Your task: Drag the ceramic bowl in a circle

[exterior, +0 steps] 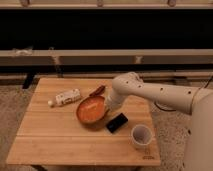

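Where the wooden table (50,145) begins at the left, a white bottle (65,97) lies on its side, its contents impossible to tell. Just right of it, a small reddish-brown item (97,91) lies by the far rim of the ceramic bowl (90,110). That bowl is held near the table's middle, showing only its orange glazed inside. At its right rim the gripper (107,107) reaches down, fingers drawn narrow and pinching the rim. A flat black object (117,122) lies just beside the bowl's right front edge. Farther right, near the front corner, a white cup (141,136) stands upright, its inside shadowed. The white arm (160,95) comes in from the right.
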